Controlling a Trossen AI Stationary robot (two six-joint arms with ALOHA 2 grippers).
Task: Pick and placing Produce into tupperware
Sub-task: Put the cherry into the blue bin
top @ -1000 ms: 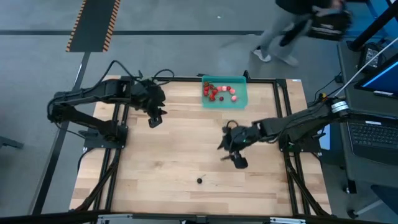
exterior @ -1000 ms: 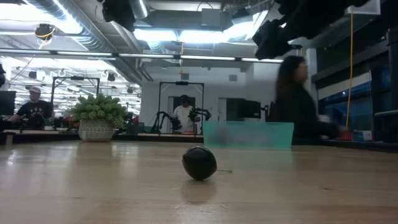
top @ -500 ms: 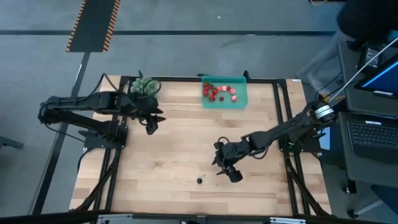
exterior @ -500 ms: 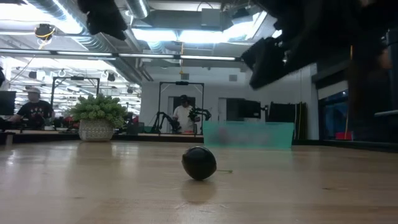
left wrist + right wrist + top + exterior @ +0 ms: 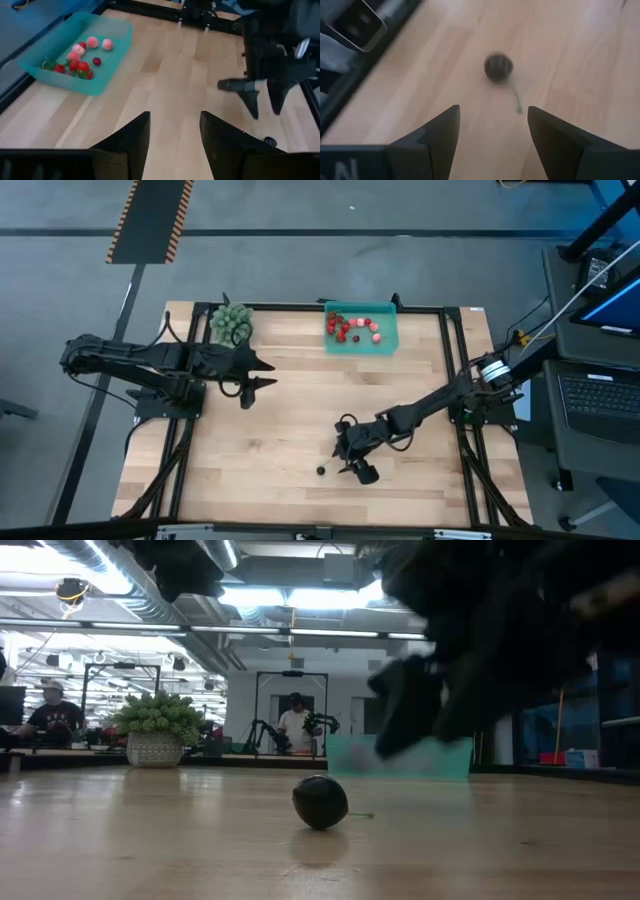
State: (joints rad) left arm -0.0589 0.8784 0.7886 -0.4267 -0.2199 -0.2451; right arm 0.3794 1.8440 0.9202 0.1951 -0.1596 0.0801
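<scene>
Our right gripper (image 5: 347, 464), jaws spread, has dropped toward the near edge beside the dark berry (image 5: 321, 471), so pickup looks imminent.

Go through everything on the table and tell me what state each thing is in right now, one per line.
Teal tray: upright at the table's far edge, holding fruit.
Fruit pieces: lying inside the tray.
Dark berry: loose on the wood, not held.
Right gripper: open, beside the berry, empty.
Left gripper: open, empty, over the table's left side.
Leafy clump: sitting at the far left corner.
</scene>
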